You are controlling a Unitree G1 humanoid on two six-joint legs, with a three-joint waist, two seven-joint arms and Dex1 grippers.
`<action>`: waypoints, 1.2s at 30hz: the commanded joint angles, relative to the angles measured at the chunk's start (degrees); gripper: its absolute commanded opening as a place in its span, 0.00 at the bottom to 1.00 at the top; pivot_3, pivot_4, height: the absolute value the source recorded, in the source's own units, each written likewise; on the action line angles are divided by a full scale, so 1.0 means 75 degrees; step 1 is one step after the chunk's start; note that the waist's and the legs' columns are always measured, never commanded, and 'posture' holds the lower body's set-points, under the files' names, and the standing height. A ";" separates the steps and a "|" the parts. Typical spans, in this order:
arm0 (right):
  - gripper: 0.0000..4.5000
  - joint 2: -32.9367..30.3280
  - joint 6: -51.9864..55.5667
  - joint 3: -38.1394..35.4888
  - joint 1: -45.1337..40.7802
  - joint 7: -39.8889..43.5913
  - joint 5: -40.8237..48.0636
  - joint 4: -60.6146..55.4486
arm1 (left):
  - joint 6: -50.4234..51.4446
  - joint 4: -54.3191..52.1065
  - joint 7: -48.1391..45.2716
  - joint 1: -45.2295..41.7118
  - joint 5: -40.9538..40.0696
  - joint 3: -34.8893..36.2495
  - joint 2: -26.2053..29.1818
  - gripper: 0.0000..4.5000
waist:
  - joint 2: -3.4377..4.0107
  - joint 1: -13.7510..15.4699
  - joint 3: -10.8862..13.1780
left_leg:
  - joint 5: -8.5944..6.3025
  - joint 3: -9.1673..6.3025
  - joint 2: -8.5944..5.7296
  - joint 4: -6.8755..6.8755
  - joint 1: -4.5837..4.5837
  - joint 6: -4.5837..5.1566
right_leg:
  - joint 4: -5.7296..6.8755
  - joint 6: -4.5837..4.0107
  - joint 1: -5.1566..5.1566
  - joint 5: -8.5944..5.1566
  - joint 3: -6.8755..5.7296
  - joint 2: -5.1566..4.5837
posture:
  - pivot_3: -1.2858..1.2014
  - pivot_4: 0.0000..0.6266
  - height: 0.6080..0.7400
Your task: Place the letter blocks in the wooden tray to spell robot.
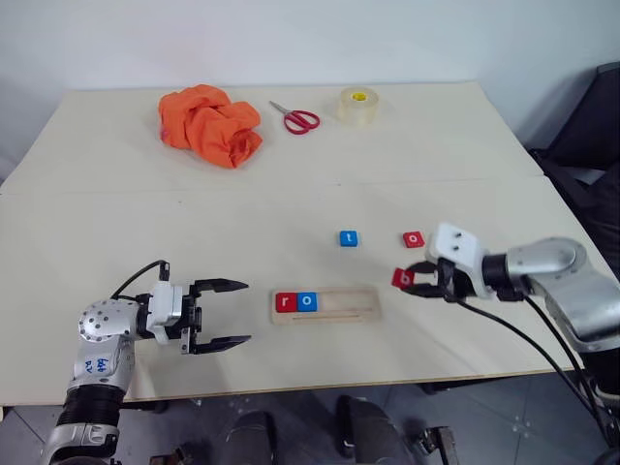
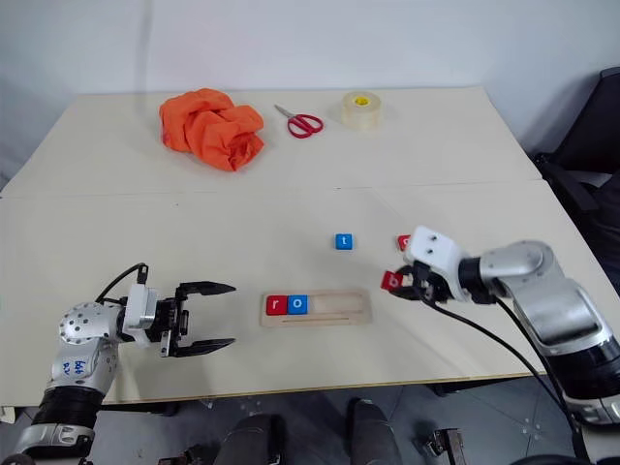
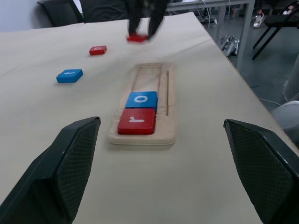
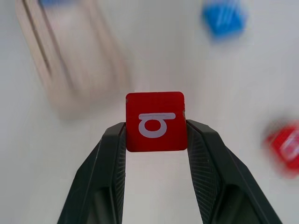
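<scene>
Nearest, at the lower left of the frame, my left end effector (image 1: 221, 314) hangs released, its two fingers spread wide and pointing toward the wooden tray (image 1: 360, 311) at lower centre. Inside the tray's left end sit the red r block (image 1: 284, 301) and the blue o block (image 1: 306, 301), touching side by side. Just right of the tray, my right end effector (image 1: 415, 281) is clenched on the red b block (image 4: 156, 121), pinched between both fingers above the surface (image 1: 97, 232). Farther up lie the blue t block (image 1: 349, 237) and the red o block (image 1: 414, 238), well apart from each other.
</scene>
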 commanded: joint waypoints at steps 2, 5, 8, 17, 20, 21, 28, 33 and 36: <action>0.32 0.0409 0.0915 0.0863 -0.0641 -0.0055 0.0033 -0.0503 | -0.0098 0.0093 -0.0040 -0.0155 -0.0034 0.0078 0.0051 1.00 | -0.0001 0.0016 -0.0001 | -0.0001 -0.0001 0.0000 -0.0002 -0.0001 -0.0001 | 0.0000 -0.0005 0.0000 -0.0003 -0.0002 -0.0002 | 0.52 0.24 1.00; 0.32 0.0782 0.1063 0.1614 -0.1088 -0.0066 -0.0199 -0.0519 | -0.0108 0.0048 -0.0027 -0.0132 -0.0046 0.0081 0.0037 1.00 | -0.0001 0.0016 -0.0001 | -0.0001 0.0001 -0.0006 0.0000 -0.0016 -0.0001 | -0.0001 -0.0004 -0.0009 -0.0002 -0.0001 -0.0009 | 0.52 0.24 1.00; 0.32 0.1030 0.1135 0.2099 -0.1401 -0.0041 -0.0310 -0.0536 | -0.0124 -0.0012 0.0004 -0.0080 -0.0047 0.0077 0.0020 1.00 | -0.0001 0.0017 -0.0001 | -0.0001 0.0004 -0.0007 0.0000 -0.0023 0.0000 | 0.0000 -0.0003 -0.0017 -0.0001 0.0000 -0.0009 | 0.52 0.24 1.00; 0.32 0.1511 0.1418 0.2885 -0.1947 -0.0150 -0.0603 -0.0416 | -0.0112 -0.0371 0.0224 0.0292 -0.0104 0.0152 0.0022 1.00 | -0.0001 0.0010 -0.0001 | -0.0001 0.0005 -0.0005 0.0001 -0.0023 0.0000 | 0.0006 -0.0003 -0.0019 -0.0002 0.0000 -0.0007 | 0.52 0.24 1.00; 0.32 0.1627 0.1344 0.3058 -0.1940 -0.0204 -0.0739 -0.0317 | -0.0098 -0.0469 0.0271 0.0381 -0.0127 0.0153 0.0024 1.00 | -0.0001 0.0008 -0.0001 | -0.0001 0.0005 -0.0005 0.0001 -0.0022 0.0000 | 0.0010 -0.0003 -0.0019 -0.0002 0.0000 -0.0007 | 0.52 0.24 1.00; 0.32 0.1665 0.1311 0.3097 -0.1940 -0.0225 -0.0777 -0.0275 | -0.0087 -0.0498 0.0286 0.0406 -0.0140 0.0161 0.0030 1.00 | -0.0001 0.0008 -0.0001 | -0.0001 0.0005 -0.0006 0.0002 -0.0022 0.0000 | 0.0010 -0.0003 -0.0019 -0.0002 0.0000 -0.0008 | 0.52 0.24 1.00; 0.32 0.1826 0.1089 0.3234 -0.1994 -0.0230 -0.0969 0.0018 | -0.0054 -0.0599 0.0328 0.0507 -0.0199 0.0238 0.0115 1.00 | -0.0001 0.0009 -0.0001 | -0.0001 0.0005 -0.0006 0.0003 -0.0022 -0.0001 | 0.0014 -0.0003 -0.0020 -0.0002 0.0000 -0.0007 | 0.52 0.24 1.00; 0.32 0.1957 0.0977 0.3235 -0.2059 -0.0217 -0.1068 0.0204 | -0.0053 -0.0610 0.0356 0.0513 -0.0182 0.0270 0.0107 1.00 | -0.0001 0.0008 -0.0001 | -0.0001 0.0006 -0.0006 0.0003 -0.0022 0.0000 | 0.0016 -0.0003 -0.0020 -0.0002 -0.0001 -0.0007 | 0.52 0.24 1.00; 0.32 0.2023 0.0896 0.3252 -0.2095 -0.0224 -0.1144 0.0285 | -0.0059 -0.0598 0.0351 0.0504 -0.0167 0.0287 0.0096 1.00 | -0.0001 0.0003 -0.0001 | -0.0001 0.0006 -0.0005 0.0004 -0.0022 0.0000 | 0.0018 -0.0003 -0.0021 -0.0002 -0.0001 -0.0006 | 0.52 0.24 1.00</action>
